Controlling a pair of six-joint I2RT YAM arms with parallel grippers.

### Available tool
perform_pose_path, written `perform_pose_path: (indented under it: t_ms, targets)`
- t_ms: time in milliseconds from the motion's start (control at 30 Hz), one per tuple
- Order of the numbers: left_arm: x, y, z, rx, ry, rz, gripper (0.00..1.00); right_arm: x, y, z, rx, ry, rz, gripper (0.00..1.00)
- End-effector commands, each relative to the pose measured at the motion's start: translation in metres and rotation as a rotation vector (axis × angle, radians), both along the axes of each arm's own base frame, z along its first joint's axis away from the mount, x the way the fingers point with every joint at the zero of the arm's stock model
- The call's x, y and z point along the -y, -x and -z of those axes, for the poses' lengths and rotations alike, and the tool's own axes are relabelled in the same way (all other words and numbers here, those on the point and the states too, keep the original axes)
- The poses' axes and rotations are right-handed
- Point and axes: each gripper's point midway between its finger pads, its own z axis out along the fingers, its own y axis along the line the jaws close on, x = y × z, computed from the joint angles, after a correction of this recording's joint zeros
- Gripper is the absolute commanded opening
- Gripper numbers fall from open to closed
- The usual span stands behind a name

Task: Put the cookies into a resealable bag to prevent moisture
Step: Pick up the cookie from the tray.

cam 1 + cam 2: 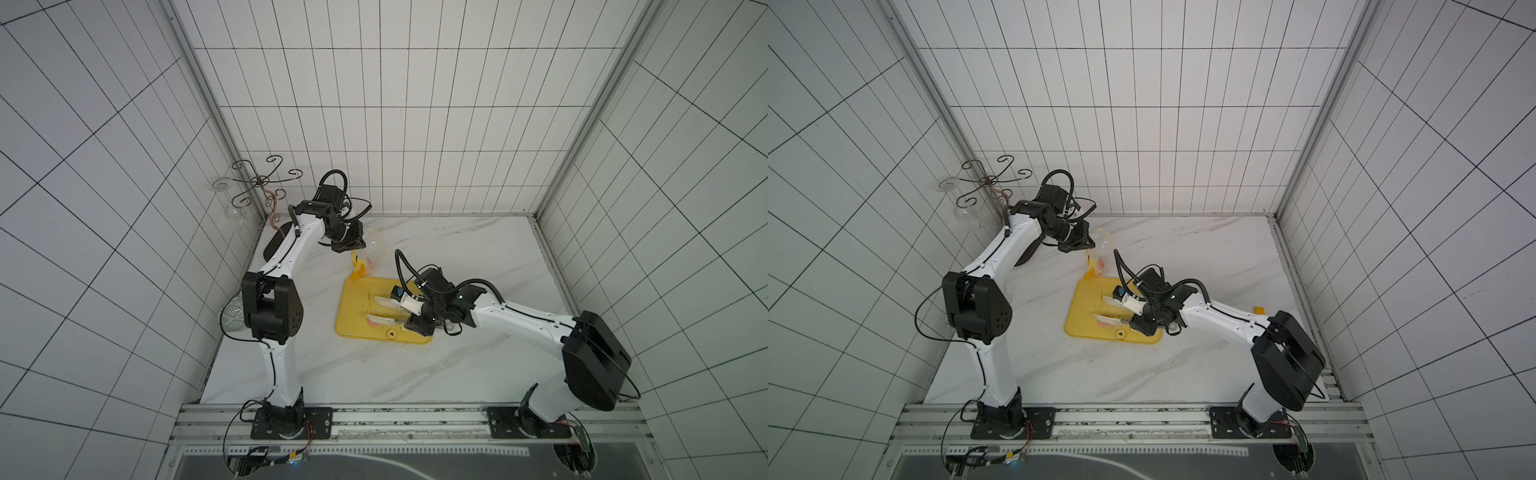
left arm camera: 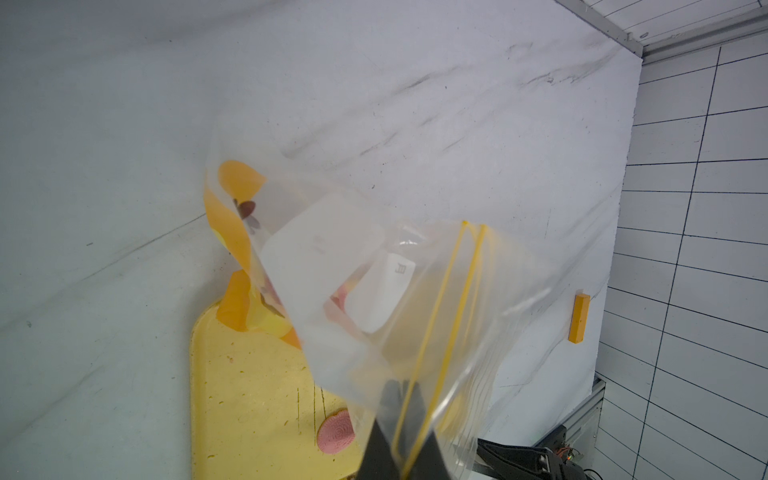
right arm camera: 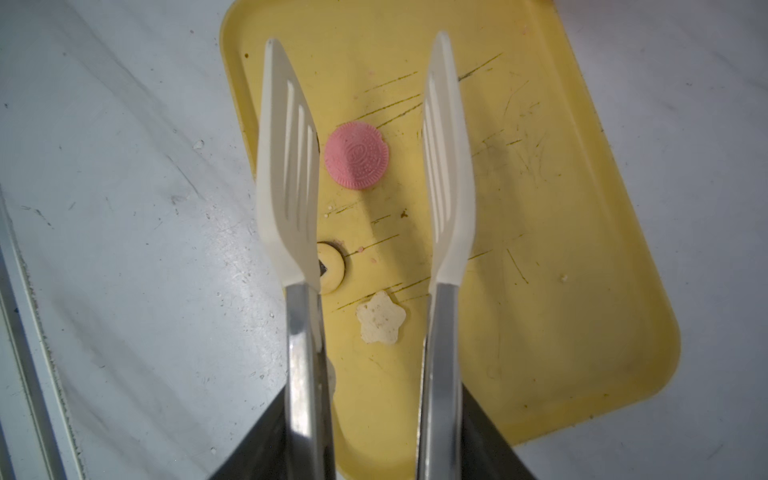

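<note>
The right wrist view is showing the right gripper (image 3: 376, 449) clamping spread tongs (image 3: 286, 166) over a pink cookie (image 3: 356, 156) on the tray (image 3: 561, 249), while the left wrist view is showing the left gripper (image 2: 401, 436) pinching the resealable bag (image 2: 374, 270) by the tray's end.

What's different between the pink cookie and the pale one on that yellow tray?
The pink cookie is round; the pale cookie is flower-shaped. The pink cookie bears a stamped pattern; the pale cookie looks plain. Both lie flat on the yellow tray.
</note>
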Motion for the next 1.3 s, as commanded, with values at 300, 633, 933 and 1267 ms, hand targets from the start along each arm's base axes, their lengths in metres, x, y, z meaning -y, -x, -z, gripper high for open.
perform_pose_path:
  t_ms: [300,633,933,1267]
  targets:
    - [-0.003,0.001,0.002,0.003,-0.004,0.008,0.0,-0.011,0.0,0.02,0.013,0.028,-0.04,0.54]
    - [-0.003,0.002,0.002,0.0,-0.005,0.011,0.0,-0.006,0.005,0.035,-0.006,0.08,-0.05,0.53]
    - [-0.002,0.002,0.004,-0.003,-0.005,0.014,0.0,-0.005,0.012,0.039,-0.015,0.121,-0.071,0.53]
    - [-0.002,0.002,0.005,-0.003,-0.009,0.018,0.0,-0.002,0.008,0.04,-0.018,0.147,-0.046,0.45]
